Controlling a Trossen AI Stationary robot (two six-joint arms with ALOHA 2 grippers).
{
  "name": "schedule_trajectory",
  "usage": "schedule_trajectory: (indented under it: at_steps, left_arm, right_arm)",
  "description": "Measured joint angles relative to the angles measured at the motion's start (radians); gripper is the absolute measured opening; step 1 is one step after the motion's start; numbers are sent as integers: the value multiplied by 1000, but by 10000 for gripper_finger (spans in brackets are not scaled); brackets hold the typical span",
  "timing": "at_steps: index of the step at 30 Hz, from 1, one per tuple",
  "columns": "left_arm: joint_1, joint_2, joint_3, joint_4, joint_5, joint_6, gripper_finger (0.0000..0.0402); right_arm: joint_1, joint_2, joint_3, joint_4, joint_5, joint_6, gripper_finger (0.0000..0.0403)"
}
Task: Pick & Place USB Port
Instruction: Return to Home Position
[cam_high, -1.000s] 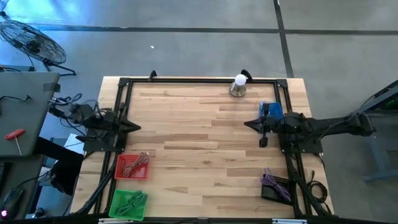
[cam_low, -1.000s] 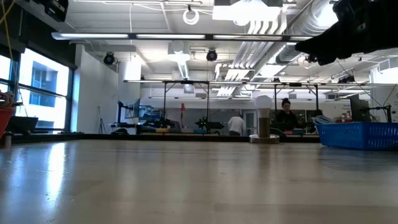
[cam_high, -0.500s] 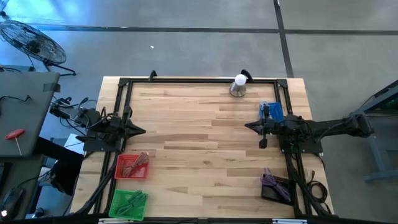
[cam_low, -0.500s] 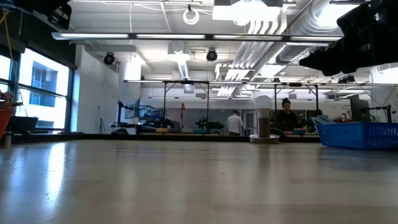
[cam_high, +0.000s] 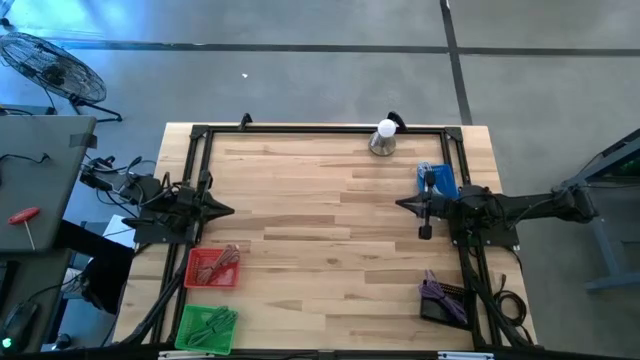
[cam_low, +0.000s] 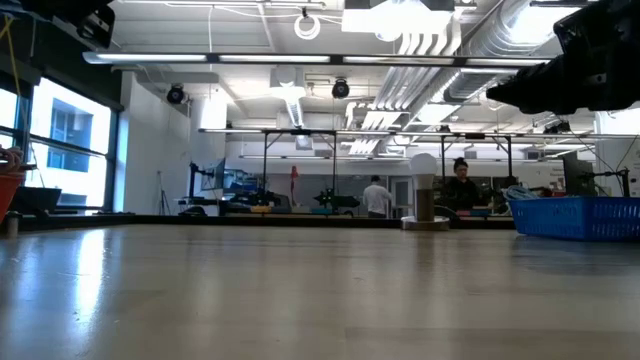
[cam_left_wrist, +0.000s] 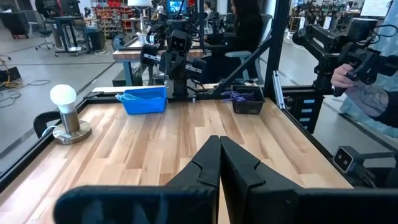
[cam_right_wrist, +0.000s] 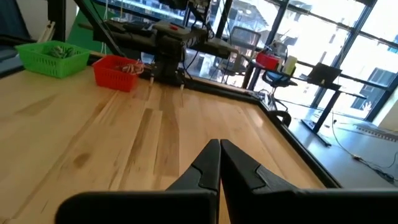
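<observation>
Now right gripper (cam_high: 402, 204) has drawn back slightly toward its table edge; left gripper (cam_high: 226, 210) parked opposite. Both pinched closed, empty. Purple cable (cam_high: 437, 291) sits in black bin (cam_high: 432, 312); sorting looks done.

You will find no readable text, label, brand, number or sign on anything in any of these views.

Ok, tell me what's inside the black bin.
A purple cable lies bunched in the black bin, poking past its rim. Whatever might sit beneath the bundle on the bin's floor is covered.
</observation>
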Motion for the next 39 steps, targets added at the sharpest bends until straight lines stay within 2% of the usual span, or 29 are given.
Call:
schedule_trajectory:
  at_steps: [13, 16, 23, 33, 39]
  left_arm:
    - [0, 0, 0, -4, -18, -1, 0]
    - [0, 0, 0, -6, -18, -1, 0]
    - [0, 0, 0, -6, -33, -1, 0]
    - [0, 0, 1, -8, -33, -13, 0]
    - [0, 0, 1, -10, -33, -37, 0]
  right_arm:
    - [0, -38, -2, -33, -15, -5, 0]
    - [0, -43, -38, 46, -53, -7, 0]
    - [0, -44, -39, 111, -99, -40, 0]
    - [0, -47, -39, 115, -80, -74, 0]
    - [0, -109, -39, 102, -81, -86, 0]
